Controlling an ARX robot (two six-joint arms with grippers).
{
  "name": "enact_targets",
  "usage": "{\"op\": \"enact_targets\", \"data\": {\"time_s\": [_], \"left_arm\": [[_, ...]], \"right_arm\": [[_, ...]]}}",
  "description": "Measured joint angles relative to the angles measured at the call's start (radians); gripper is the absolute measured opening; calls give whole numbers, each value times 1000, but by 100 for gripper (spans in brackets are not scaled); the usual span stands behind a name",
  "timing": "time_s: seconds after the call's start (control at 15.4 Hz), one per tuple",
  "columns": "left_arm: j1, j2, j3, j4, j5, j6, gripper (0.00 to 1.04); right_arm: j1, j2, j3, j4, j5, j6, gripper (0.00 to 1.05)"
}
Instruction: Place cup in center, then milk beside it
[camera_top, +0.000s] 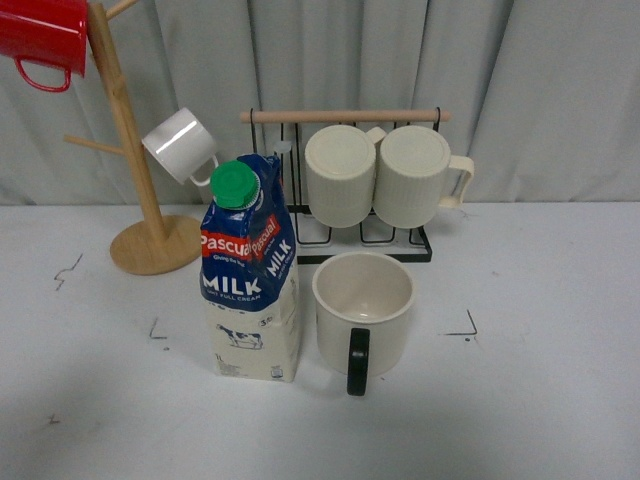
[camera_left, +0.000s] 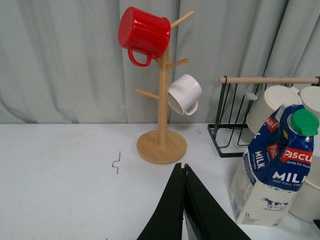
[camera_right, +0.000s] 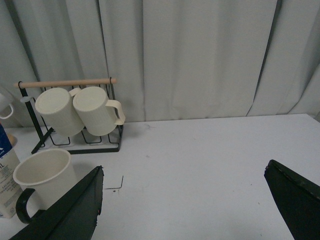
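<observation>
The cup (camera_top: 362, 305), a wide cream mug with a black handle facing the front, stands upright mid-table. The milk (camera_top: 249, 271) stands upright right beside it on its left, almost touching. Neither arm shows in the front view. In the left wrist view my left gripper (camera_left: 183, 166) is shut with nothing in it, hovering short of the milk (camera_left: 272, 167). In the right wrist view my right gripper (camera_right: 184, 172) is wide open and empty, with the cup (camera_right: 44, 177) off beside one finger.
A wooden mug tree (camera_top: 137, 170) with a red mug (camera_top: 42, 38) and a small white mug (camera_top: 181, 145) stands at the back left. A black wire rack (camera_top: 345, 180) holding two ribbed cream mugs sits behind the cup. Small corner marks dot the white table (camera_top: 540, 400).
</observation>
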Motion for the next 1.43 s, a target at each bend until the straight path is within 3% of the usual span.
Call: {"op": "enact_targets", "data": {"time_s": [0.72, 0.78, 1.11, 1.43], "left_arm": [[0, -247, 0, -232, 1, 0, 2], [0, -339, 1, -382, 3, 0, 2], [0, -407, 1, -407, 1, 0, 2], [0, -407, 1, -406, 1, 0, 57]], "right_arm": [[0, 0, 0, 0, 0, 0, 98], [0, 0, 0, 0, 0, 0, 98], [0, 0, 0, 0, 0, 0, 98], [0, 0, 0, 0, 0, 0, 98]]}}
